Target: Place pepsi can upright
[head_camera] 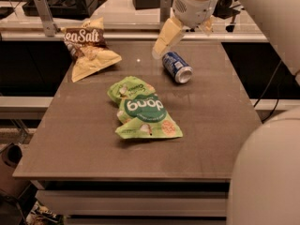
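Observation:
The pepsi can [177,67], blue with white markings and a silver end, lies on its side at the back right of the brown table [206,135], its silver end facing front right. My gripper [183,41] hangs above the table's back edge, just up and to the left of the can, and does not touch it. It is open and empty. One cream finger [166,36] points down-left, with its tip close to the can's far end.
A green snack bag [143,114] lies in the table's middle. A Sea Salt chip bag [89,48] lies at the back left. My arm's white body [269,172] fills the right foreground. A rail runs behind the table.

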`<state>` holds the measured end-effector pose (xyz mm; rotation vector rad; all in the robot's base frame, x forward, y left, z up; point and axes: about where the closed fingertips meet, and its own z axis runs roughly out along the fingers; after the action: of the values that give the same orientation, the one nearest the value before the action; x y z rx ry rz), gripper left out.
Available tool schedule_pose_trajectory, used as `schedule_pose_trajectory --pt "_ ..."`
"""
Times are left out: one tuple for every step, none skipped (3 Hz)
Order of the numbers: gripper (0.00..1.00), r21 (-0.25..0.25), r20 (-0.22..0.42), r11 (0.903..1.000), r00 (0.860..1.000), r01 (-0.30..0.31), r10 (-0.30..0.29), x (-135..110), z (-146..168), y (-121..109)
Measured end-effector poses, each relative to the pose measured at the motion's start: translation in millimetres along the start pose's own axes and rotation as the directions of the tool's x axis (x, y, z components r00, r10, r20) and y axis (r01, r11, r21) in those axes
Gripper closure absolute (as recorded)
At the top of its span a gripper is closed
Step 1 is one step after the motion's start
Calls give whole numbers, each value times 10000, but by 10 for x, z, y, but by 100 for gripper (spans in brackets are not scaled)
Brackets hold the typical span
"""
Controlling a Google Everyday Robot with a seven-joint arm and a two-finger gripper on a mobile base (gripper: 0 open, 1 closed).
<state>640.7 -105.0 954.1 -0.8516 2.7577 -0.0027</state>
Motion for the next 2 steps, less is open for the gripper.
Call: schedule_pose_trajectory --pt "0 -527 -216 9972 9984 -536 526 -105 323 -111" --pt "0 -948 -503 9886 9924 -1167 1123 -161 645 -226"
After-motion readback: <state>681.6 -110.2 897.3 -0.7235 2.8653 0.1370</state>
